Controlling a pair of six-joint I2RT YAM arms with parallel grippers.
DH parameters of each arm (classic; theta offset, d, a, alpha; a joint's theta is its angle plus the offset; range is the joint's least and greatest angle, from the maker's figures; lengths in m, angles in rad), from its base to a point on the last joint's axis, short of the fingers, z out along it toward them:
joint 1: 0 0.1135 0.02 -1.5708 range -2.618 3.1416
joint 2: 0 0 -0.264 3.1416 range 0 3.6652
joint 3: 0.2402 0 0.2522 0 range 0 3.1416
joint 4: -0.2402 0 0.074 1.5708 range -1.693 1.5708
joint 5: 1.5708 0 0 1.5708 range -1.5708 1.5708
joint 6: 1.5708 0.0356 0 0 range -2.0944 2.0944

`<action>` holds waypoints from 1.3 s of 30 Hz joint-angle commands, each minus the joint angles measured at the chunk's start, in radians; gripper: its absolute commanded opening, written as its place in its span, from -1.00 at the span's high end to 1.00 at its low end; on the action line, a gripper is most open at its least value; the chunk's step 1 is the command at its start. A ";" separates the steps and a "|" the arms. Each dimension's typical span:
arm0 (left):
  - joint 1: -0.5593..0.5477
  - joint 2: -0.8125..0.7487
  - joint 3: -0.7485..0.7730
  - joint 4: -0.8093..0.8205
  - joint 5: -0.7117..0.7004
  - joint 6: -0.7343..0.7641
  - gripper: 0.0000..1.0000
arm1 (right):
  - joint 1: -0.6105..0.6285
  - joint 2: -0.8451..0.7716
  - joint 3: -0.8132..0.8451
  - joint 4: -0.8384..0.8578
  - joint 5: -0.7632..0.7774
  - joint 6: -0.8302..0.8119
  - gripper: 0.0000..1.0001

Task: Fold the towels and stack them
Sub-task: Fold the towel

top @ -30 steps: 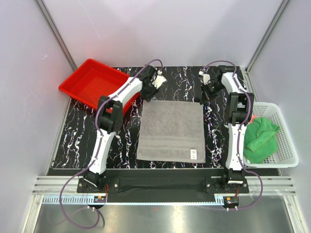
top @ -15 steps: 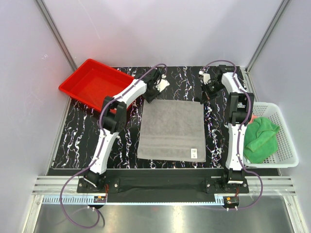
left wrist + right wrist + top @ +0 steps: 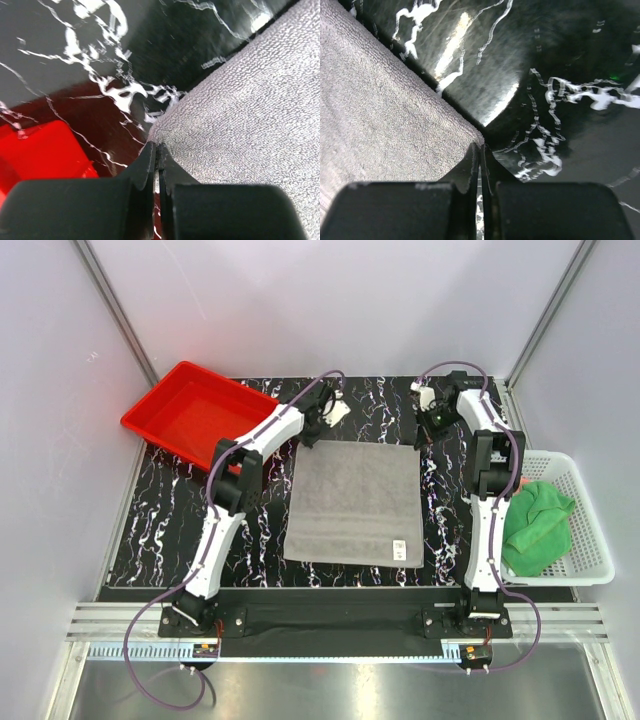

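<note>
A grey towel lies spread flat in the middle of the black marbled table, with a small white label near its front right corner. My left gripper is at the towel's far left corner. In the left wrist view its jaws are shut on the tip of that grey cloth. My right gripper is at the far right corner, and the right wrist view shows it shut on the corner of the towel. A bright green towel sits crumpled in the basket at the right.
A red plastic tray stands at the far left, its corner close to my left gripper. The white mesh basket sits on the table's right edge. Grey walls enclose the table on three sides.
My left gripper stayed at the towel's far left corner and shut there. The towel has shifted slightly toward the far side. The right gripper stayed shut.
</note>
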 commanded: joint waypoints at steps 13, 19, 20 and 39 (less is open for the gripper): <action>-0.005 -0.297 -0.211 0.204 -0.139 -0.086 1.00 | 0.010 -0.453 -0.444 0.534 0.075 0.041 1.00; -0.011 -0.413 -0.318 0.227 -0.122 -0.118 1.00 | 0.023 -0.587 -0.621 0.700 0.190 0.084 1.00; -0.015 -0.445 -0.338 0.232 -0.127 -0.121 1.00 | 0.023 -0.607 -0.659 0.713 0.210 0.090 1.00; -0.156 -0.881 -0.832 0.207 -0.113 -0.285 1.00 | 0.187 -1.354 -1.280 0.630 0.301 0.115 1.00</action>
